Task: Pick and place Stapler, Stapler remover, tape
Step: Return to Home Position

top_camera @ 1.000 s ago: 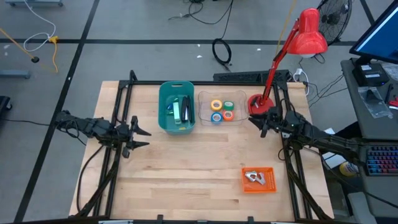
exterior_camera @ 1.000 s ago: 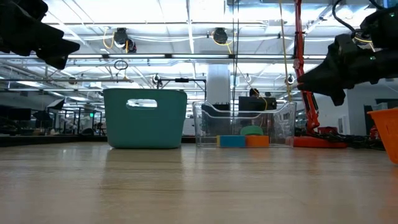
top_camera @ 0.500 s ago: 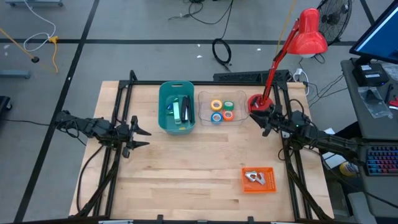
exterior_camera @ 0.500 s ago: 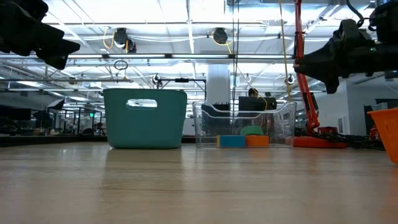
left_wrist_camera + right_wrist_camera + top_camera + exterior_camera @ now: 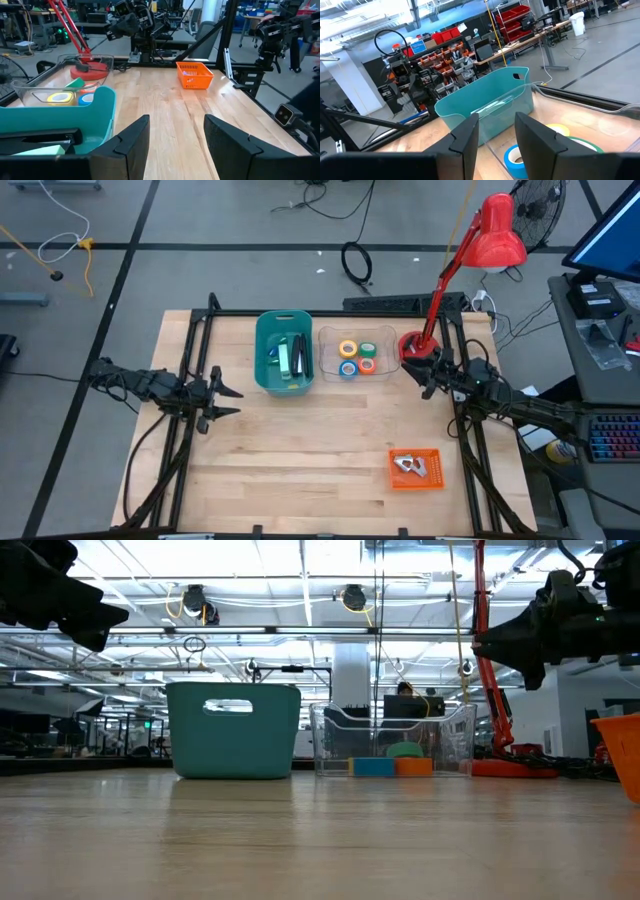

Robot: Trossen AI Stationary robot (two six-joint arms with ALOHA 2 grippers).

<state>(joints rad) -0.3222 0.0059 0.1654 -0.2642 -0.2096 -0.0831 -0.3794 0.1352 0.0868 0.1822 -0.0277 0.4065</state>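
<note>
High view puts all four tape rolls (image 5: 348, 349) (yellow, green, blue and orange) inside the transparent bin (image 5: 322, 356), which stands just beside the teal bin (image 5: 262, 356) at the far side of the wooden surface (image 5: 300, 445). The teal bin holds what looks like a stapler (image 5: 284, 356) with a green item next to it. The staple removers (image 5: 408, 466) lie in the orange basket (image 5: 415, 452) near the right front corner. Nothing of the task sits loose on the surface, so the sorting looks finished. The left claw (image 5: 228, 400) hangs spread and empty, close to the teal bin. The right claw (image 5: 414, 380) is also spread and empty, near the red lamp base (image 5: 412, 344) at the transparent bin's end. Probably only parking the arms remains.
</note>
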